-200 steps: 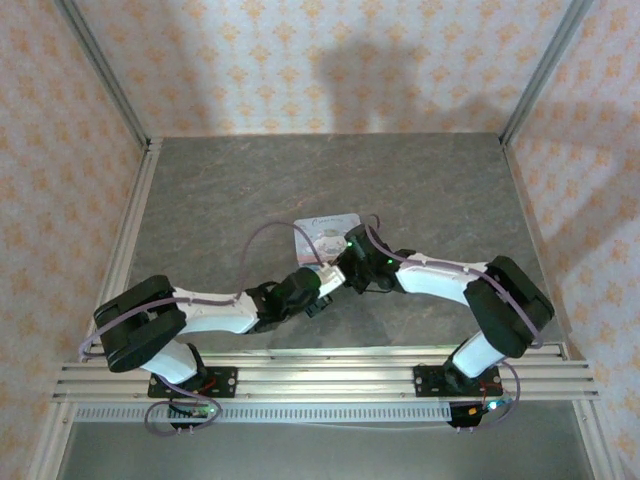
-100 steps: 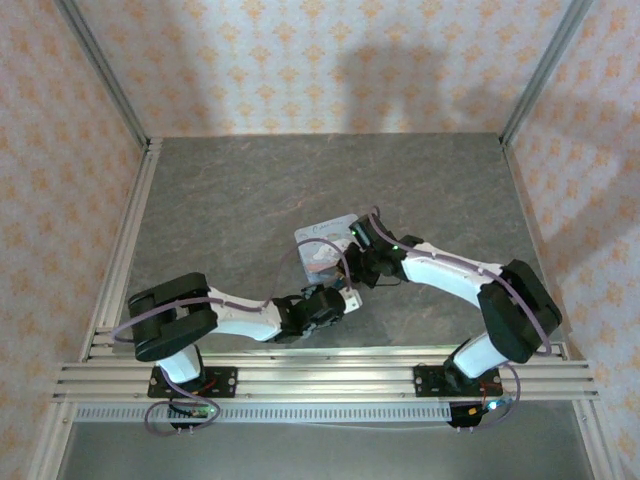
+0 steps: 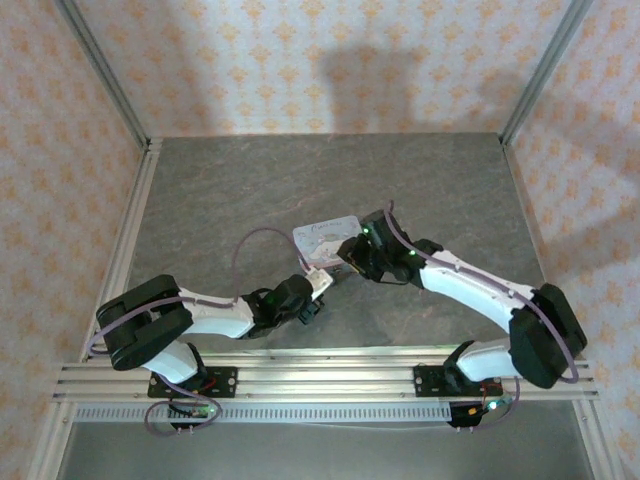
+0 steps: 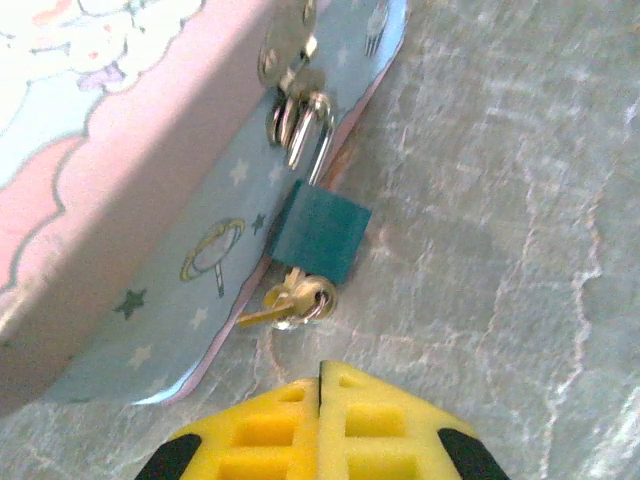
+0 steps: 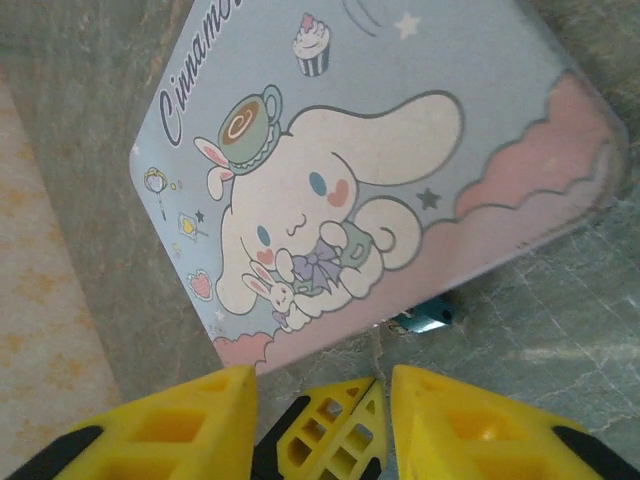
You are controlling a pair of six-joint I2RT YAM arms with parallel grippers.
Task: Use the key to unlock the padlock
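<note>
The small teal padlock [image 4: 320,235] hangs by its metal shackle [image 4: 305,130] from the hasp of the light-blue cartoon tin [image 4: 130,190]. The shackle looks open. The key [image 4: 285,305], with a small ring, sticks out of the padlock's bottom end, just above the table. My left gripper [image 4: 320,368] is shut and empty, a short way below the key and apart from it. My right gripper [image 5: 320,395] stands open over the tin's near edge, nothing in it. Between its fingers I see the left gripper's yellow fingers [image 5: 340,430]. A corner of the padlock [image 5: 425,320] peeks from under the tin lid [image 5: 330,190].
The tin [image 3: 325,238] lies mid-table with the left gripper [image 3: 321,283] and right gripper [image 3: 347,266] both at its near side, close together. Grey stone-patterned tabletop [image 3: 250,190] stretches behind and to both sides. Metal frame rails [image 3: 130,240] run along the edges.
The right gripper has opened. The left gripper moved down toward the tin's near corner and stayed shut. The right forearm swung higher and to the right.
</note>
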